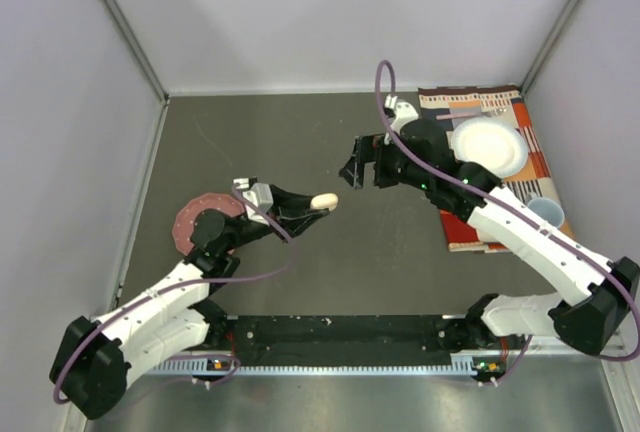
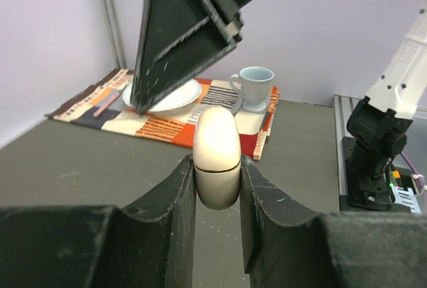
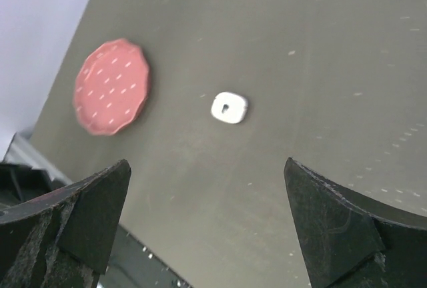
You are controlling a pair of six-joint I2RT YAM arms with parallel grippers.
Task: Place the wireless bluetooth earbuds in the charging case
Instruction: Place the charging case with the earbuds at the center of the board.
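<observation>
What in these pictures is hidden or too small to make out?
Earbuds: not seen in any view; the shut peach case in the left fingers hides its inside.
White case: right wrist view, too small to read its dark mark.
Red plate: top view, partly covered by the left arm.

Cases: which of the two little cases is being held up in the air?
The peach case, pinched in the left gripper above the table. The white square case lies flat on the table, with nothing holding it.

Pale lilac-grey walls (image 1: 340, 12) with metal corner rails (image 1: 122, 24) enclose a dark grey tabletop (image 1: 280, 132) under even light.
</observation>
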